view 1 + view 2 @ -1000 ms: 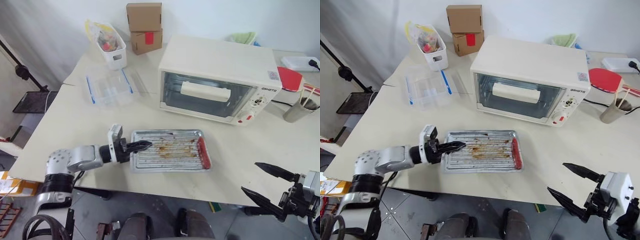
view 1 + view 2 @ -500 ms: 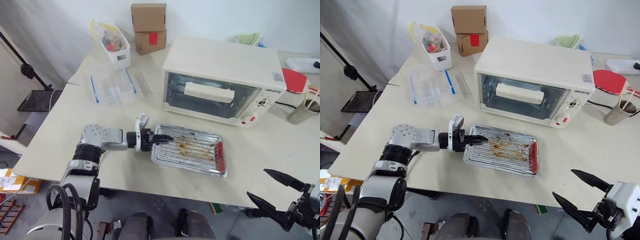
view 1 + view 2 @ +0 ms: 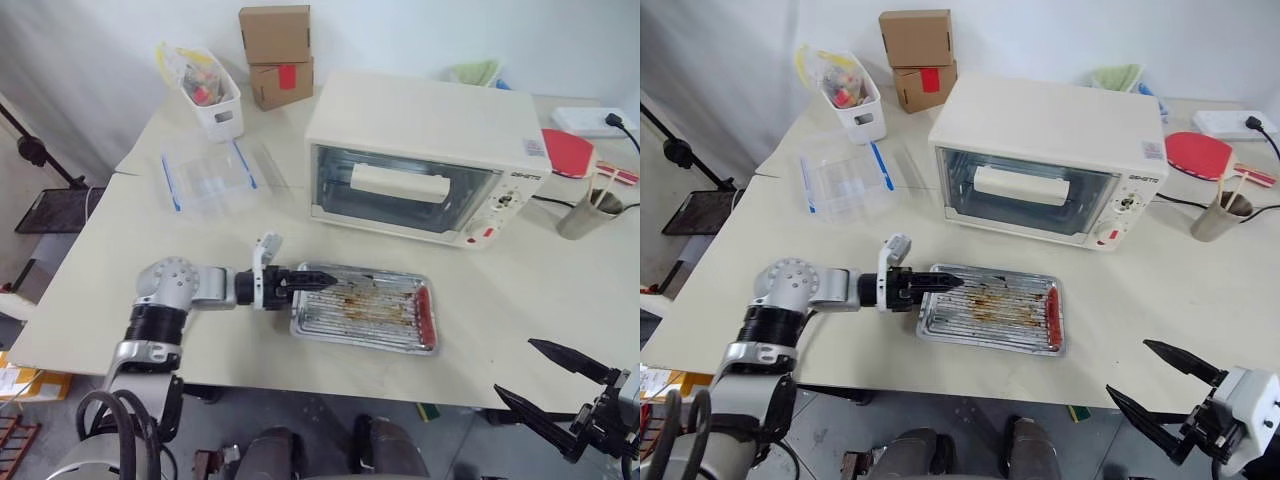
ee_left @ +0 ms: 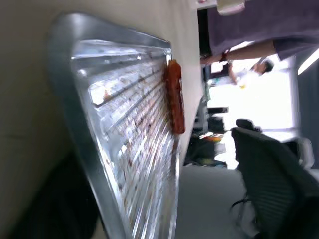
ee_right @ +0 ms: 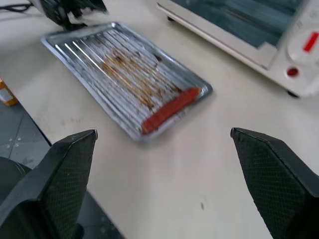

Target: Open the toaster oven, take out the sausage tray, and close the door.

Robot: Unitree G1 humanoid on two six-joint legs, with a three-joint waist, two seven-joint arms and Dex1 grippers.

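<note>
Cream table [image 3: 120, 270] against a white wall [image 3: 420, 30], grey tiled floor [image 3: 200, 425] below.

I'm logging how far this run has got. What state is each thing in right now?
toaster oven: standing on the table, empty behind the glass
door: shut
sausage tray: out, flat on the table in front of the oven
sausage: lying along the tray's right end
left gripper: at the tray's left rim
right gripper: open, empty, off the table's near edge
</note>
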